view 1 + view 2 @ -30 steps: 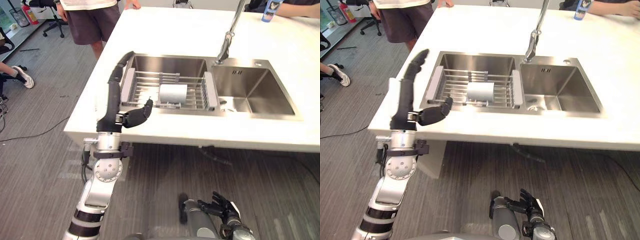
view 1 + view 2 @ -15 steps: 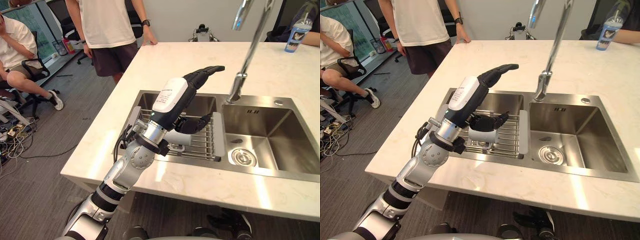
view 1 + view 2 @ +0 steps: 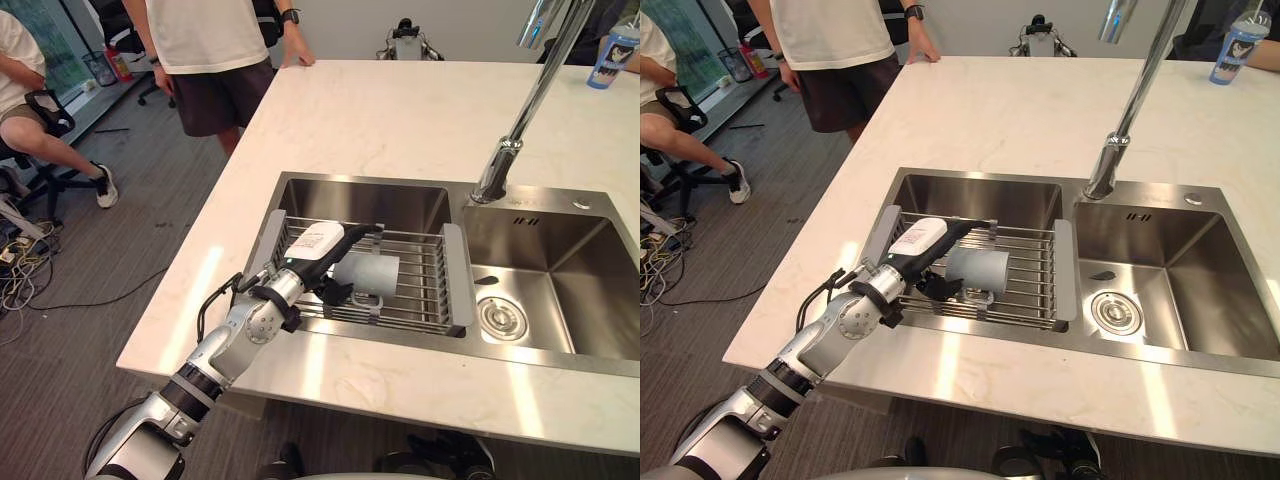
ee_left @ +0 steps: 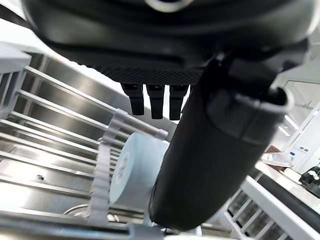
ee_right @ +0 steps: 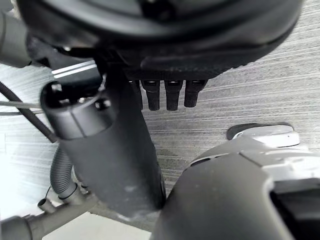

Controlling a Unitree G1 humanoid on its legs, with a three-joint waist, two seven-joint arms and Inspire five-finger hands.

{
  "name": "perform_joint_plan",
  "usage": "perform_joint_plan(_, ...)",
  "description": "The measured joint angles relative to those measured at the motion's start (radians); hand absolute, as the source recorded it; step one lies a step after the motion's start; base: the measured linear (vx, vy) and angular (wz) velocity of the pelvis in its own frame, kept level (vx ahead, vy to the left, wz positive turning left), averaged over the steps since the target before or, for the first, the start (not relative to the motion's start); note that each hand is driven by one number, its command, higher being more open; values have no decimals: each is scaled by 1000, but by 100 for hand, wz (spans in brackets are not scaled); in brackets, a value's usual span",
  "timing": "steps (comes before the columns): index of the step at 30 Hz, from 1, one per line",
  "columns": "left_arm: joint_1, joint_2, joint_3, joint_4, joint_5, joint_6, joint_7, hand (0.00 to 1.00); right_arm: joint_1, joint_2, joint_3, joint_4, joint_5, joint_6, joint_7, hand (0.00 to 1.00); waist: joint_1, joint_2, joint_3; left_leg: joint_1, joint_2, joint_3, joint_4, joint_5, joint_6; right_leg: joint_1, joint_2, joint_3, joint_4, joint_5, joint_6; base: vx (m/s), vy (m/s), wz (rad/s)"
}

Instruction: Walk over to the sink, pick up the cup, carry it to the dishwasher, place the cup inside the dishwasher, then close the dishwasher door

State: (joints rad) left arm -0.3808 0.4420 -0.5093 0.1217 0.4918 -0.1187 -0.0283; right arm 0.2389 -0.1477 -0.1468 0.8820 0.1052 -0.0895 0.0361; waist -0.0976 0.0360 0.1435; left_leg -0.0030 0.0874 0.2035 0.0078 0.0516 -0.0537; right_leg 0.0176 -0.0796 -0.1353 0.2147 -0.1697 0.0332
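L eye: the cup lies on its side on the wire rack, which sits across the left basin of the sink. The left hand is low over the rack at the cup's left end. Its fingers are straight and reach over the cup's top edge, not wrapped round it. A tap stands at the back between the 2 basins, w/ white counter all round. A person stands at the counter's far-left corner. A blue bottle sits far right.

R eye: same layout. The hand is right beside the cup; can't tell if it's touching.

L wrist cam: fingers are straight and released, w/ the thumb sticking out in front. The pale round end of the cup shows past them, on the rack bars. Nothing is gripped.

R wrist cam: the right hand hangs over grey floor, fingers relaxed, holding nothing.
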Motion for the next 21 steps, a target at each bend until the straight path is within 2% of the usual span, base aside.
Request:
perform_joint_plan(9, 12, 17, -2, 5, 23, 0, -1, 90, -20, -6, 41, 11, -28, 0, 0, 90, -6, -9, -5, 11, -16, 2, -31, 16, 15, 18, -5, 1, -51, 30, 11, -10, 16, 0)
perform_joint_plan(13, 4, 17, -6, 6, 62, 0, -1, 90, -32, -6, 46, 15, -33, 0, 0, 90, -24, -9, -6, 15, -25, 1, -48, 25, 20, 18, -11, 0, -62, 35, 17, -18, 26, 1)
perform_joint_plan(19, -63, 18, -73, 48, 103, -3, -6, 90, -35, -6, 46, 18, -33, 0, 0, 90, -33, -7, -7, 32, -29, 14, -77, 34, 21, 17, -12, 13, -68, 38, 19, 13, 11, -6)
perform_joint_plan(21, -75, 21, -93, 65, 120, -5, -12, 90, -36, -6, 47, 18, -33, 0, -1, 90, -51, -5, -8, 32, -30, 18, -83, 34, 21, 17, -12, 15, -76, 41, 20, 30, 4, -4)
